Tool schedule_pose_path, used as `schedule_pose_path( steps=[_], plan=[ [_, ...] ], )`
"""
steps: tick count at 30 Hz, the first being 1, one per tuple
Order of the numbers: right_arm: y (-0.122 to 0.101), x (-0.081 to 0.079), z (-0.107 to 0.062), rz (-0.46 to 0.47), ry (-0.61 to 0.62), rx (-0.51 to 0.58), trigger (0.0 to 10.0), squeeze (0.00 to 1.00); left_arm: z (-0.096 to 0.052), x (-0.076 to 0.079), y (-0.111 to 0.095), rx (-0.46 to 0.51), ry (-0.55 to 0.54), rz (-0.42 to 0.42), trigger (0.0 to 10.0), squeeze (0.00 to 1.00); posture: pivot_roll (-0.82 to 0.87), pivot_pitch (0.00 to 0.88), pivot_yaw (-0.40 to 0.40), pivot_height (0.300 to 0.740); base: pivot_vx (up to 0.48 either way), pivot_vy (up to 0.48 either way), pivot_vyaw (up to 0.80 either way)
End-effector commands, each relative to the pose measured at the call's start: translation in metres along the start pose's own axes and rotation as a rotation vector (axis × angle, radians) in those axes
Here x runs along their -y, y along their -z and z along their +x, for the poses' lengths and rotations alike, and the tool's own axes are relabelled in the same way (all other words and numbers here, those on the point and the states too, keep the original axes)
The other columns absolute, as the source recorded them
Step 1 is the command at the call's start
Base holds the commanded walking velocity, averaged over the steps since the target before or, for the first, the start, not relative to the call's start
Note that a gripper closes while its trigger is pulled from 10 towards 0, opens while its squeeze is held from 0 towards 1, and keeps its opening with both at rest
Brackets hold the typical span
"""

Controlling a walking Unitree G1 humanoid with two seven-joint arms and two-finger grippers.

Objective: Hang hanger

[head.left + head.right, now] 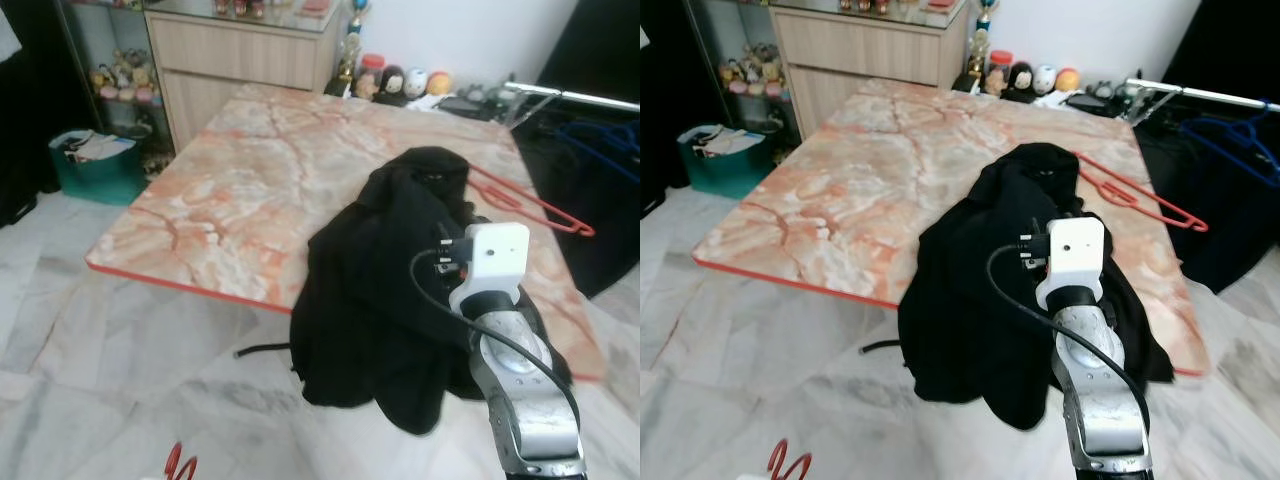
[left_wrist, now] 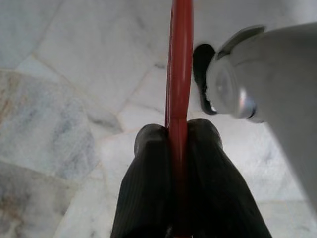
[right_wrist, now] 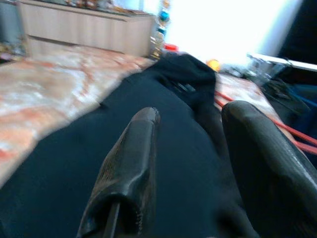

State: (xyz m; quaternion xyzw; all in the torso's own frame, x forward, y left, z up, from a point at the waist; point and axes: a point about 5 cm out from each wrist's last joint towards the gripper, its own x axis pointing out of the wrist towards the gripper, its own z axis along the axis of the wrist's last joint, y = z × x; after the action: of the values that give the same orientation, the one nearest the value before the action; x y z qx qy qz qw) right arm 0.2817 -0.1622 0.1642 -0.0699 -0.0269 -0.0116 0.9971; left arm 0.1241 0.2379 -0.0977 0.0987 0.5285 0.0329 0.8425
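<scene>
A red hanger (image 2: 181,59) is pinched between the two black fingers (image 2: 148,173) of my left gripper (image 2: 176,131), low over the marble floor; its red curve peeks in at the bottom left (image 1: 180,462). A black garment (image 1: 390,290) is heaped on the marble table (image 1: 240,190) and spills over its near edge. My right gripper (image 3: 190,114) is open high above that garment, with its white wrist box (image 1: 497,255) in front of the cloth. A second red hanger (image 1: 530,205) lies on the table, its end tucked under the garment.
A metal rail (image 1: 570,95) with blue hangers (image 1: 1240,135) stands to the right of the table. A teal basket (image 1: 95,165) sits on the floor at the left, with a wooden cabinet (image 1: 240,50) behind. Small jars and figurines (image 1: 400,82) line the table's far edge.
</scene>
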Motion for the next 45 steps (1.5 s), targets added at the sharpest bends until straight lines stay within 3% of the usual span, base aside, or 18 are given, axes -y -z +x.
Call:
schedule_pose_path(
  steps=[1, 8, 16, 45],
  plan=[
    [0.008, 0.003, 0.0, -0.01, 0.016, -0.029, 10.0, 0.0, -0.001, 0.004, 0.008, -0.022, 0.011, -0.001, 10.0, 0.0, -0.03, 0.0, -0.091, 0.74, -0.244, 0.0, 0.0],
    [0.048, 0.012, -0.006, 0.032, 0.067, -0.172, 10.0, 0.0, -0.001, 0.007, 0.007, -0.022, 0.008, 0.008, 10.0, 0.0, -0.03, 0.0, -0.091, 0.74, 0.0, 0.0, 0.0],
    [0.059, 0.016, -0.009, 0.037, 0.085, -0.2, 10.0, 0.0, -0.001, 0.005, 0.007, -0.019, 0.007, 0.031, 10.0, 0.0, -0.03, 0.0, -0.091, 0.74, 0.0, 0.0, 0.0],
    [0.063, 0.019, -0.004, 0.034, 0.105, -0.196, 10.0, 0.0, -0.001, 0.004, 0.007, -0.014, 0.01, 0.034, 10.0, 0.0, -0.03, 0.0, -0.09, 0.74, 0.0, -0.292, 0.0]
  ],
)
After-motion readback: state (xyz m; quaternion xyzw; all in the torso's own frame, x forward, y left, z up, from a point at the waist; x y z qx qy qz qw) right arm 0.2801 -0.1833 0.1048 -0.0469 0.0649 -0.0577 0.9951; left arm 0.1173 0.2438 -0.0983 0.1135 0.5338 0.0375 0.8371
